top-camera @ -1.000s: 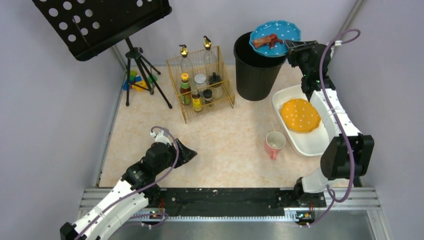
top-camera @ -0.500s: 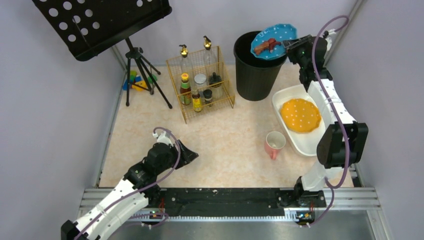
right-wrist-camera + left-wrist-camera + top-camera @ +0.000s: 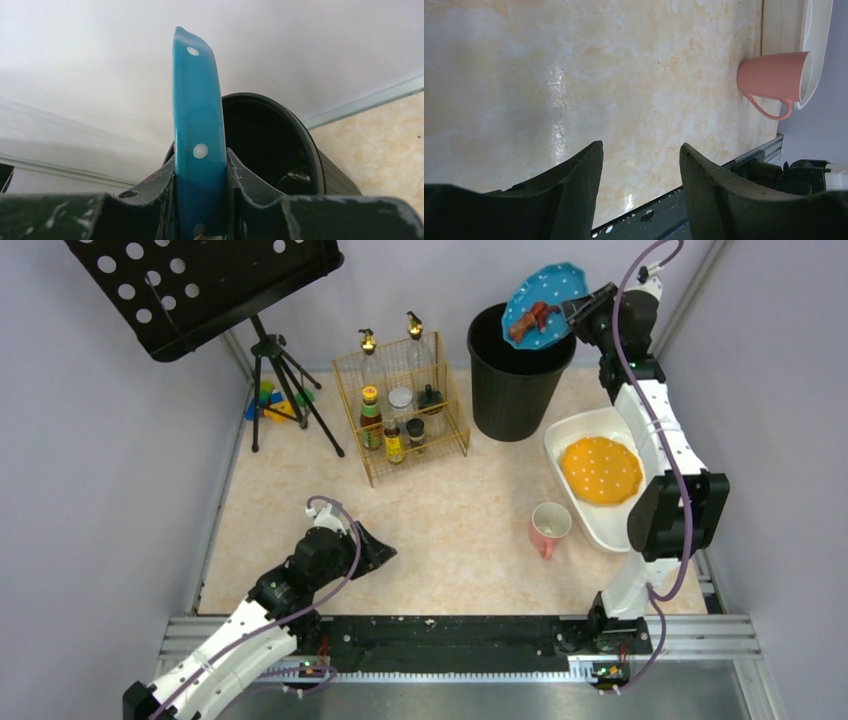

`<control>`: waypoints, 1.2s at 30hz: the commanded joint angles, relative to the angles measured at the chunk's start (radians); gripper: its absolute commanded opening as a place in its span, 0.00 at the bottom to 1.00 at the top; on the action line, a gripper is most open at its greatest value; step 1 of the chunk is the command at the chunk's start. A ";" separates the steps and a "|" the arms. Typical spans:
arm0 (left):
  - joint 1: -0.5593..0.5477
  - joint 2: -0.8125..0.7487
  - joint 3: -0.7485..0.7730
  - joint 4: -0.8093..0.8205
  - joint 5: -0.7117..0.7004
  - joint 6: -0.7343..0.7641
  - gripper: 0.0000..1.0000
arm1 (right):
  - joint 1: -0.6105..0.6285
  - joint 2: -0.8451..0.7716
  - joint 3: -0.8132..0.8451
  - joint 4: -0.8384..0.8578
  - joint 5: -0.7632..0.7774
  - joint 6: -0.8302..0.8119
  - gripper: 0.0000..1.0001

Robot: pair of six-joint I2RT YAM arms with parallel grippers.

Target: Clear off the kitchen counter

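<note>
My right gripper [image 3: 578,310] is shut on the rim of a blue white-dotted plate [image 3: 545,302] and holds it tilted steeply over the black bin [image 3: 512,375]; brown food scraps [image 3: 530,320] lie on its lower part. In the right wrist view the plate [image 3: 199,135] stands edge-on between the fingers, the bin's [image 3: 280,145] mouth behind it. My left gripper [image 3: 372,545] is open and empty, low over the beige marbled kitchen counter [image 3: 450,540] at the near left. A pink mug [image 3: 549,526] stands on the counter by the white tub [image 3: 632,530], which holds an orange dotted plate [image 3: 599,469].
A gold wire rack [image 3: 402,405] with bottles stands at the back centre. A black tripod [image 3: 283,380] with a perforated stand [image 3: 200,280] is at the back left, small coloured toys [image 3: 270,405] by its feet. The left wrist view shows the mug [image 3: 774,80] and the tub's edge [image 3: 816,50].
My right gripper has shifted and rolled, tipping the blue plate from nearly flat to steeply tilted over the bin; the food has slid toward its lower edge. The left arm has barely moved.
</note>
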 commanded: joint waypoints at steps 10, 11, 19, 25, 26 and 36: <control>-0.002 -0.011 -0.003 0.037 -0.007 0.000 0.63 | 0.043 0.033 0.259 0.149 -0.005 -0.279 0.00; -0.001 -0.009 -0.002 0.037 -0.008 0.001 0.63 | 0.052 0.045 0.281 0.138 -0.003 -0.301 0.00; -0.002 0.005 0.002 0.039 -0.011 0.006 0.63 | 0.127 0.119 0.423 0.075 0.047 -0.509 0.00; -0.001 -0.003 0.003 0.025 -0.021 0.014 0.63 | 0.166 0.117 0.399 0.104 0.112 -0.683 0.00; -0.001 -0.004 0.001 0.025 -0.022 0.015 0.63 | 0.169 0.118 0.396 0.109 0.121 -0.704 0.00; -0.001 0.010 -0.004 0.035 -0.023 0.018 0.63 | 0.192 0.138 0.409 0.132 0.194 -0.824 0.00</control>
